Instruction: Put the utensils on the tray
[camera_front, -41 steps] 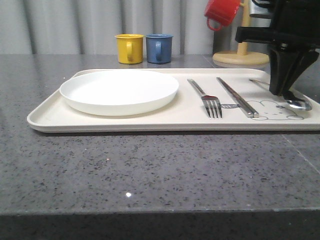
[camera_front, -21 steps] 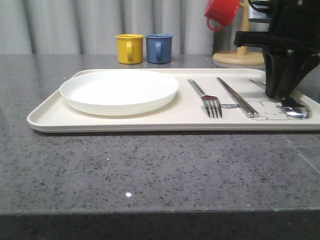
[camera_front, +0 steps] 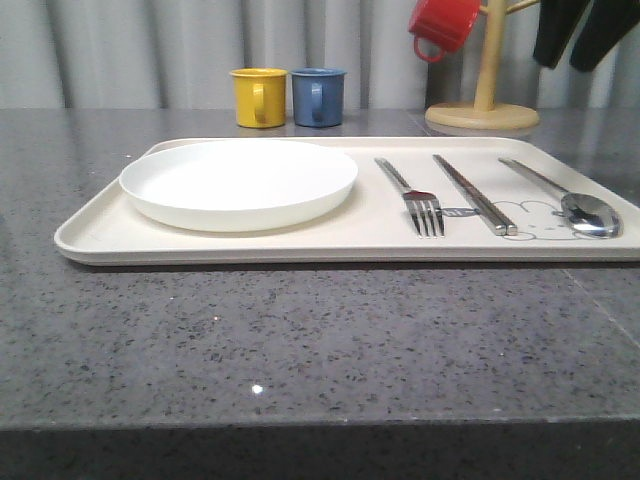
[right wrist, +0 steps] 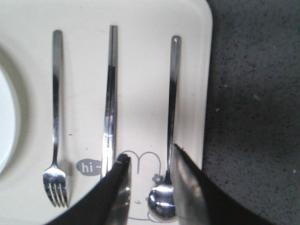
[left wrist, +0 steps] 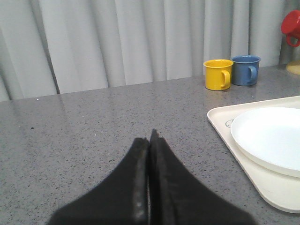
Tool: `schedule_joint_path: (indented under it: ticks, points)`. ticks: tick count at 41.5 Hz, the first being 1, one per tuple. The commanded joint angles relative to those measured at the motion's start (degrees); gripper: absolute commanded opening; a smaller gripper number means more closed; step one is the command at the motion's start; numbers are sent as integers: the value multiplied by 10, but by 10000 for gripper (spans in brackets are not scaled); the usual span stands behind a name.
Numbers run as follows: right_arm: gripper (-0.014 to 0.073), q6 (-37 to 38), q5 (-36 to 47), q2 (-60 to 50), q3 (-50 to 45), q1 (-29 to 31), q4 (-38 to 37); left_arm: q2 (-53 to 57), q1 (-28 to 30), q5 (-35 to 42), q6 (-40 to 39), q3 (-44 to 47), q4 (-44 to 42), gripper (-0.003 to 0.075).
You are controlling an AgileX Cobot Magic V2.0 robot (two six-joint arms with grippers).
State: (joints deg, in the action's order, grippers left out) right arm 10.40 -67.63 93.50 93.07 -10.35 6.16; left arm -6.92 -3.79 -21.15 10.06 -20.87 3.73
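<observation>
The cream tray (camera_front: 250, 245) lies across the table. On it rest a round white plate (camera_front: 238, 182), a silver fork (camera_front: 418, 202), a pair of chopsticks (camera_front: 474, 193) and a spoon (camera_front: 585, 211), side by side. My right gripper (camera_front: 578, 35) hangs open high above the tray's right end, holding nothing. From its wrist I look down on the fork (right wrist: 56, 117), chopsticks (right wrist: 110, 98) and spoon (right wrist: 171, 117) lying on the tray (right wrist: 140, 70), with the right gripper (right wrist: 149, 159) open above the spoon's bowl. My left gripper (left wrist: 149, 136) is shut and empty over bare table, left of the plate (left wrist: 269, 138).
A yellow mug (camera_front: 258, 96) and a blue mug (camera_front: 318, 96) stand behind the tray. A red mug (camera_front: 443, 25) hangs on a wooden mug tree (camera_front: 483, 100) at the back right. Grey stone tabletop (camera_front: 300, 340) lies in front of the tray.
My right gripper has lifted straight up from the spoon, leaving it lying on the tray. The spoon, fork, chopsticks and plate stay put.
</observation>
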Motion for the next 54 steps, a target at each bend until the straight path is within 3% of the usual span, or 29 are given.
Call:
schedule_joint_path:
  ticks: [1, 7, 12, 21, 43, 54]
  points:
    - [115, -20, 13, -54, 20, 1, 3, -6, 0, 48, -4, -16, 6, -19]
    - [-47, -38, 15, -87, 20, 1, -6, -6, 0, 48, -4, -16, 6, -19]
    - [-116, -46, 18, -114, 8, 1, -16, -6, 0, 48, -4, -16, 6, -19]
    - [-113, -77, 106, -222, -108, 1, -18, -6, 0, 48, -4, -16, 6, -19]
    - [-113, -104, 461, -592, -581, 1, -39, -6, 0, 48, -4, -16, 6, -19]
    - [-113, -104, 526, -770, -718, 1, -39, -6, 0, 48, -4, -16, 6, -19]
